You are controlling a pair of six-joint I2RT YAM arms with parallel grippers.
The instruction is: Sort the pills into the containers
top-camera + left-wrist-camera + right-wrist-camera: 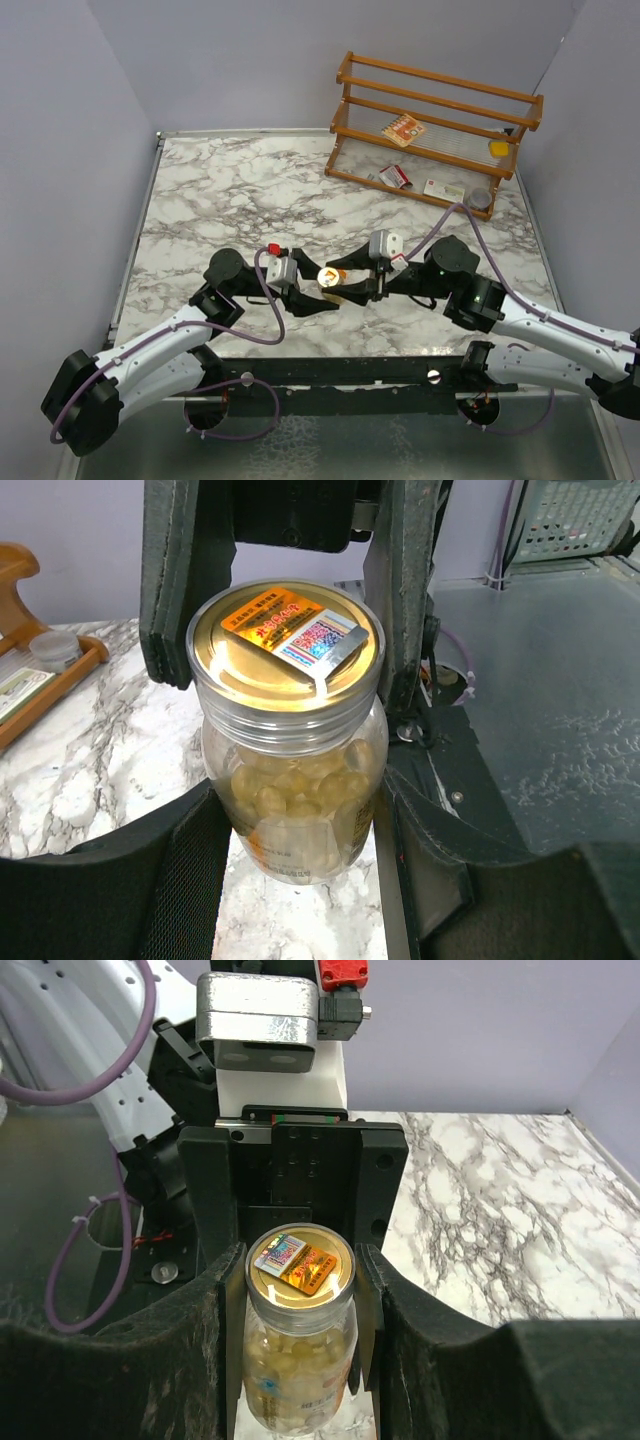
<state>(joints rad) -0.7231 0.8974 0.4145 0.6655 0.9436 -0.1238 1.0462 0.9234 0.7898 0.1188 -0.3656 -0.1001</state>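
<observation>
Arms both bending in low over marble table (200,200): left arm (150,352) coming from left, right arm (545,322) from right, meeting in middle. Claws facing each other, nose to nose. Left claw (312,292) closing narrow on jar (328,279), fingers pressing its sides. Right claw (348,282) squeezing same jar from other side. Jar standing upright between both claws, gold lid (285,645) on top, yellow pills (290,785) showing inside. Orange box (498,148) sitting well apart, on wooden rack (440,100) at back right.

Jar (293,810) lid label (297,630) txt illegible.
</observation>
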